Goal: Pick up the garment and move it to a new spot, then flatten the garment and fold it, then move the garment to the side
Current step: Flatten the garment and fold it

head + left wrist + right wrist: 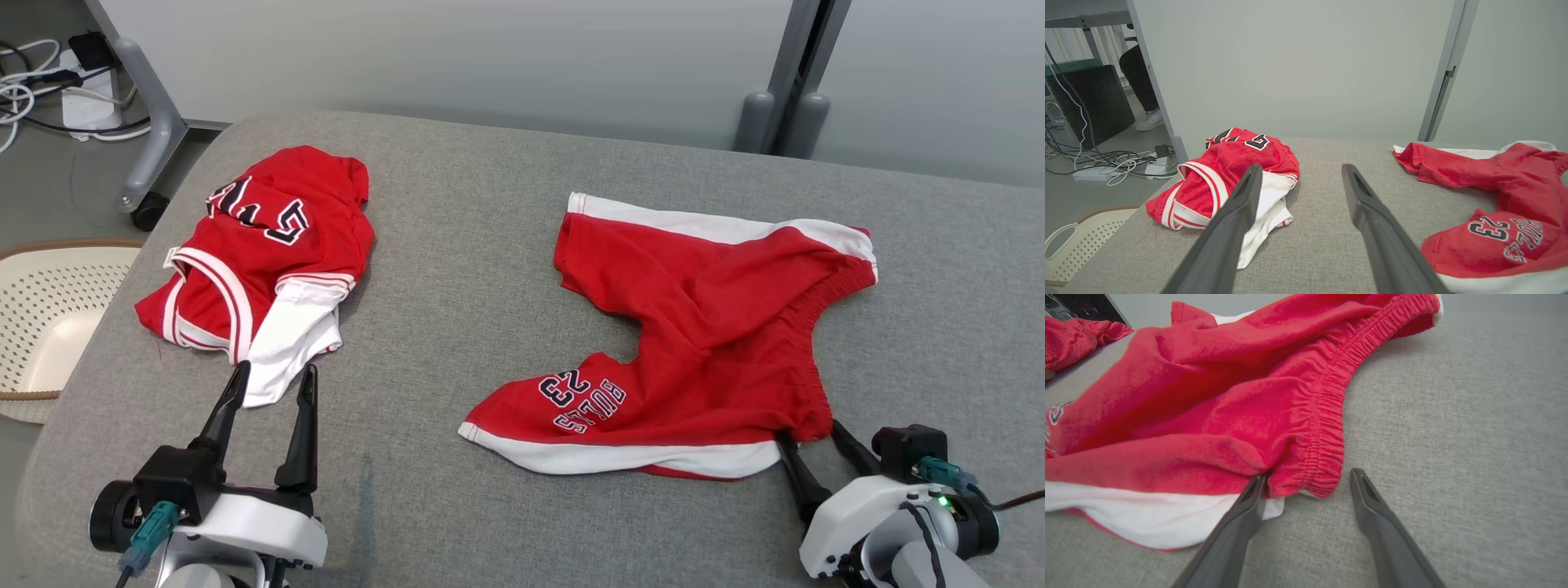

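Observation:
Red shorts point(702, 327) with white trim and "BULLS 23" print lie crumpled on the right half of the grey cloth-covered table point(457, 269). Their gathered waistband point(1327, 416) runs toward me. My right gripper point(810, 433) is open at the waistband's near corner, which lies between the fingertips point(1308, 475); the left finger point(1249, 502) touches the cloth edge. A bunched red and white jersey point(261, 253) lies at the left. My left gripper point(275, 370) is open just short of the jersey's white edge point(1267, 208), holding nothing point(1301, 168).
A perforated cream basket point(49, 318) stands on the floor beside the table's left edge. Cables and a power strip point(82, 98) lie beyond it by a wheeled frame leg point(151, 147). A person's leg and shoe point(1147, 118) show far left. Bare table separates the two garments.

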